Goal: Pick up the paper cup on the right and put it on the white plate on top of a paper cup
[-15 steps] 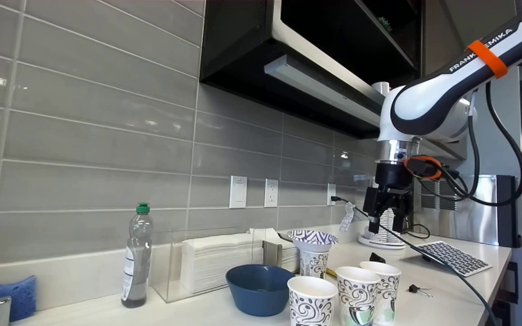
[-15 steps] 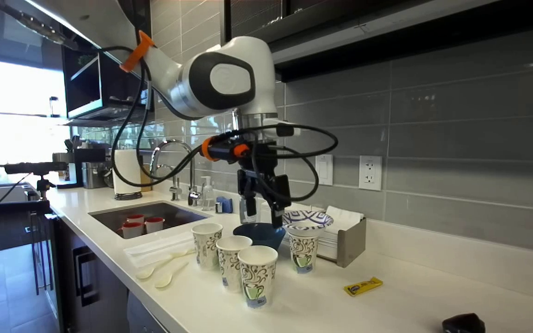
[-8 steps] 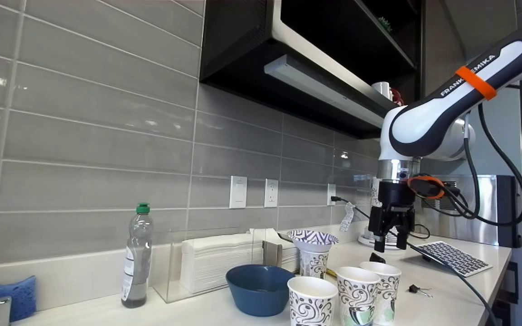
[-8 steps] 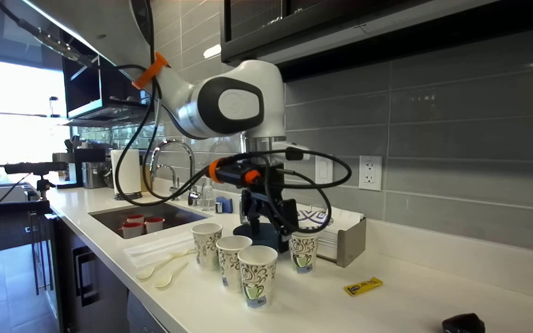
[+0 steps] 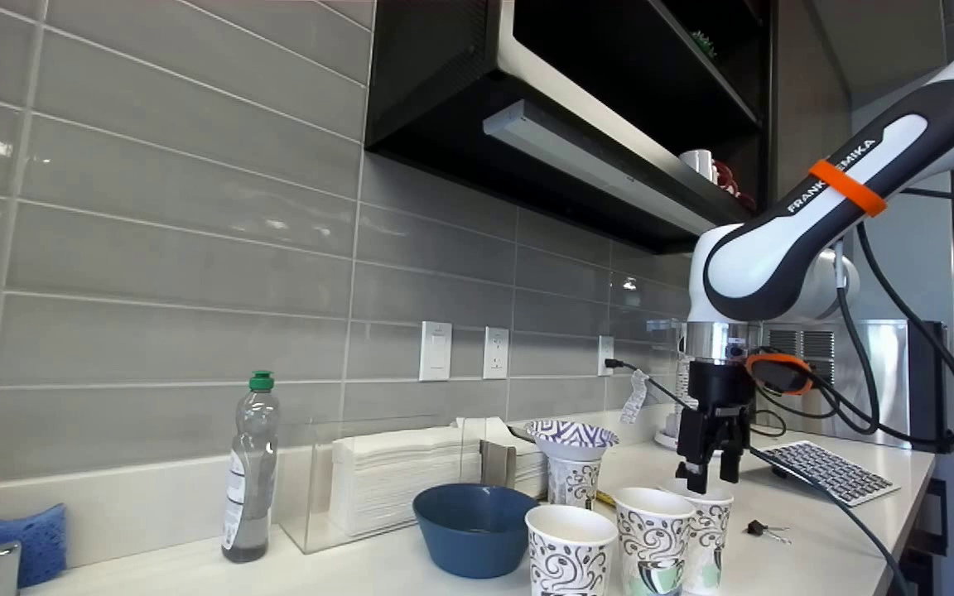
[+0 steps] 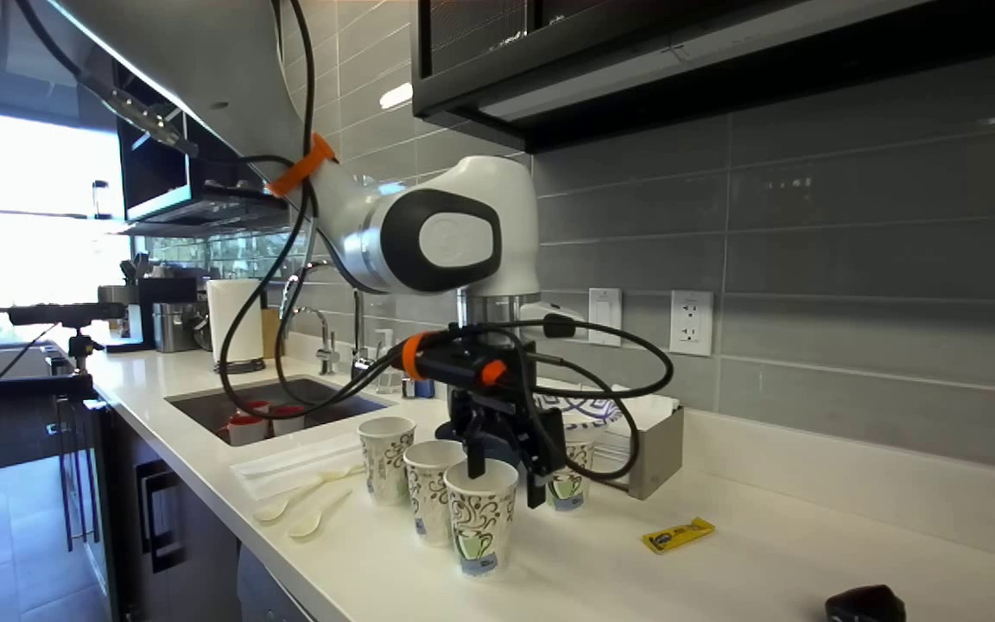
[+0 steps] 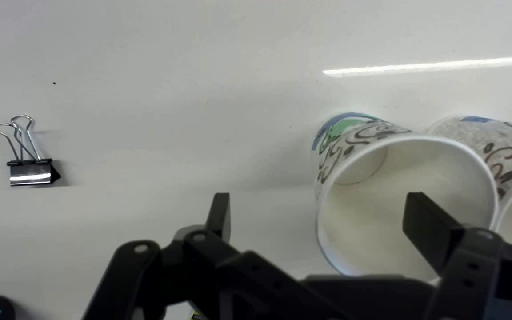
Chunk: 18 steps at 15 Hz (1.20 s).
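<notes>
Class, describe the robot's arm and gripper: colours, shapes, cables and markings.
The arm is rounded, white trimmed with black; an orange strap partly covers its white "FRANK EMIKA" lettering. Black cables hang in loops. The gripper is black and angular, with two jointed fingers.

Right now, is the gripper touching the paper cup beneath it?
Cannot tell: in the wrist view one fingertip of the gripper overlaps the paper cup; no view plainly shows contact or gap.
</notes>
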### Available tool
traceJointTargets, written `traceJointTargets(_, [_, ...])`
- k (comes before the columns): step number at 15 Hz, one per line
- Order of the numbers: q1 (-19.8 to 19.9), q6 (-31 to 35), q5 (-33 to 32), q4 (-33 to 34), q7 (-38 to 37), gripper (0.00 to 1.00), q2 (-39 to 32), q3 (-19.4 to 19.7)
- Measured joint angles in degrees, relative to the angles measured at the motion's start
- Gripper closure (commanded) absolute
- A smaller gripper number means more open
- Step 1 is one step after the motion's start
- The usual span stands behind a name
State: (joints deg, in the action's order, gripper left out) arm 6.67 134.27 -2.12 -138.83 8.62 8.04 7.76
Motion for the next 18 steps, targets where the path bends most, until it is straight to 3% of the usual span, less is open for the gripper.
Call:
traceJointTargets(4, [0.0,0.62,0.17,-0.1,2.09,0.56,-1.12,0.34])
traceJointTargets(10, [0.0,0.62,0.5,-0.09,3.46,0.97,-1.4,0.6])
traceJointTargets(18, [0.1,0.62,0.53,1.17,-0.13,0.99,-1.34,0.64])
